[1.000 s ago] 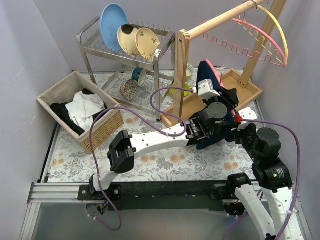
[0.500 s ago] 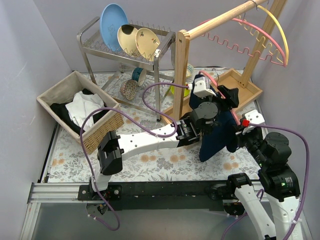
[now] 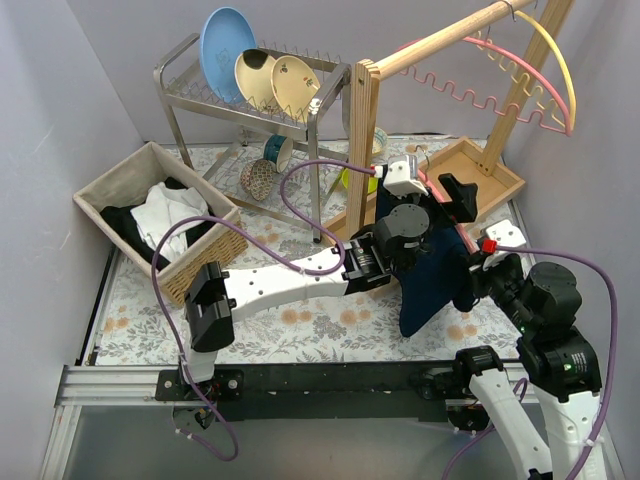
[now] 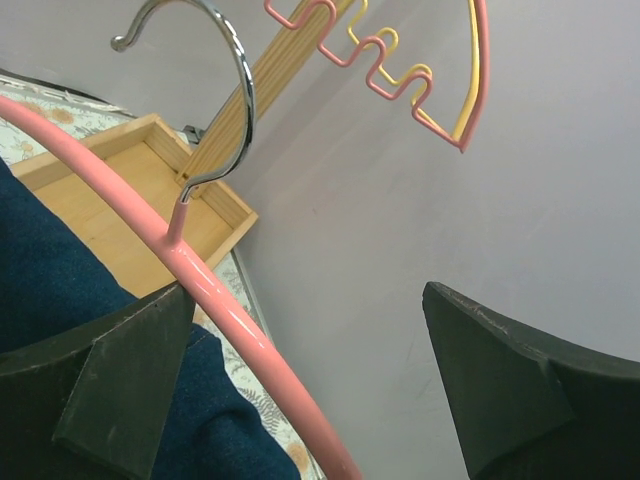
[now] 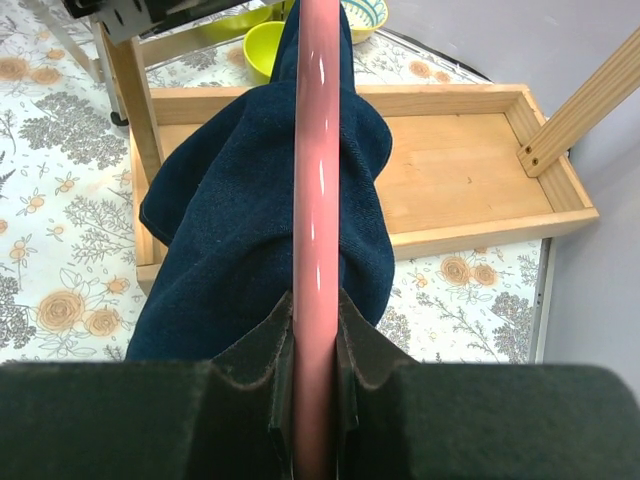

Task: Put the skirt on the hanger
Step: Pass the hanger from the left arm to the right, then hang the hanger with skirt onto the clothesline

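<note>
Your right gripper (image 5: 318,335) clamps narrowly on the pink hanger (image 5: 318,180). The navy skirt (image 5: 240,230) drapes over its bar, right of centre, just near of the wooden tray (image 5: 460,170). Your left gripper (image 4: 310,375) gapes wide, gripping nothing.

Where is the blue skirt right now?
In the top view the skirt hangs right of centre, draped over the pink hanger that the right gripper clamps, in front of the wooden tray.
</note>
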